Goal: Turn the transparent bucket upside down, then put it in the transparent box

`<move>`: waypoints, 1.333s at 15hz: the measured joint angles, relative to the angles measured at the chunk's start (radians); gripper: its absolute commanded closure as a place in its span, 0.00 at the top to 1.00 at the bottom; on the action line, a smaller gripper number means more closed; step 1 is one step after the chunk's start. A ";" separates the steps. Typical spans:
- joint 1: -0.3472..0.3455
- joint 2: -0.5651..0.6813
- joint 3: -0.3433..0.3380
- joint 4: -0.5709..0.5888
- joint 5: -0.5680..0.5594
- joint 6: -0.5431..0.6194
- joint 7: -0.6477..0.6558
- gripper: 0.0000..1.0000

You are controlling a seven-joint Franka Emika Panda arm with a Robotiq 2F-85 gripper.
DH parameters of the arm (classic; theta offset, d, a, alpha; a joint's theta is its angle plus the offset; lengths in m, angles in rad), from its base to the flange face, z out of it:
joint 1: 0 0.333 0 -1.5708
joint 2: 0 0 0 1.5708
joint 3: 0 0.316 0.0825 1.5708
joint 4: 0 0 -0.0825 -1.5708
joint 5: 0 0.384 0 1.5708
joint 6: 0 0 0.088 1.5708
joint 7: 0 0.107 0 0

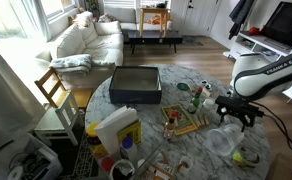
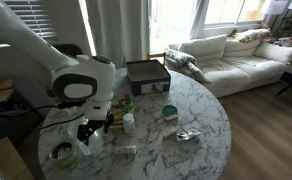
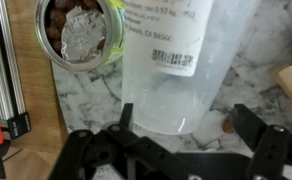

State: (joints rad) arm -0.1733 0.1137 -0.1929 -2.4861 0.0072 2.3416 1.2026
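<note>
Near marble table (image 3: 86,110) edge: transparent bucket (image 3: 171,80) under gripper (image 3: 181,120) (jaws wide).

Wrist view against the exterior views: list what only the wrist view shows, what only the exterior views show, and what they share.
Only the wrist view: the printed label on the transparent bucket, and what looks like crumpled foil inside the green-rimmed cup. Only the exterior views: the white sofa, the dark grey flat box and the robot arm. Shared: the marble tabletop, the bucket and the open gripper near it.
</note>
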 measured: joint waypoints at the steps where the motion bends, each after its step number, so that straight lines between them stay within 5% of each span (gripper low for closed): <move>1: 0.000 0.000 0.000 0.000 0.004 0.000 0.012 1.00; 6: 0.005 0.017 0.000 -0.002 0.005 -0.028 0.049 1.00; 7: 0.006 0.023 0.001 -0.003 0.005 -0.028 0.053 0.82; 8: 0.007 0.027 0.001 -0.003 0.005 -0.028 0.055 0.74; 14: 0.011 0.003 0.002 0.003 0.009 -0.027 0.061 0.47; 19: 0.030 -0.091 0.025 0.002 0.006 -0.027 0.018 0.02; 20: 0.035 -0.108 0.036 0.000 0.001 -0.027 0.008 0.44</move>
State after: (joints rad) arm -0.1382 0.0055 -0.1571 -2.4860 0.0081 2.3149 1.2108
